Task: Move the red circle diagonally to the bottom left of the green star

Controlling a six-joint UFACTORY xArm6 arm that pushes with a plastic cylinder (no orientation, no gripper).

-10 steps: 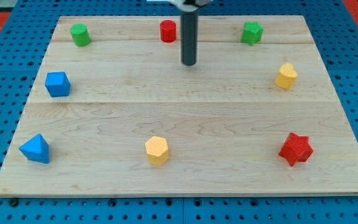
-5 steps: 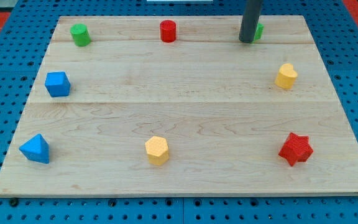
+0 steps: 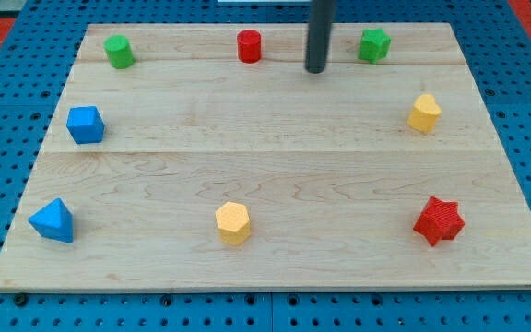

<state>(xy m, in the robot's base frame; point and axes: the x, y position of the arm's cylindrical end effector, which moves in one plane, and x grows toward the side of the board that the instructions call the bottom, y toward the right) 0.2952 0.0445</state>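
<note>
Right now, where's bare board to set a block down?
Widest patch: the centre, between blue block, yellow block and yellow hexagon. Crowded along the view's top: red circle, my tip, green star.

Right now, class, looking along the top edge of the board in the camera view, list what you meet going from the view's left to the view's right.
Green cylinder → red circle → my tip → green star.

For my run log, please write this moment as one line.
my tip: between red circle and green star, touching neither | red circle: top edge, not yet at green star's bottom left | other blocks: apart
</note>
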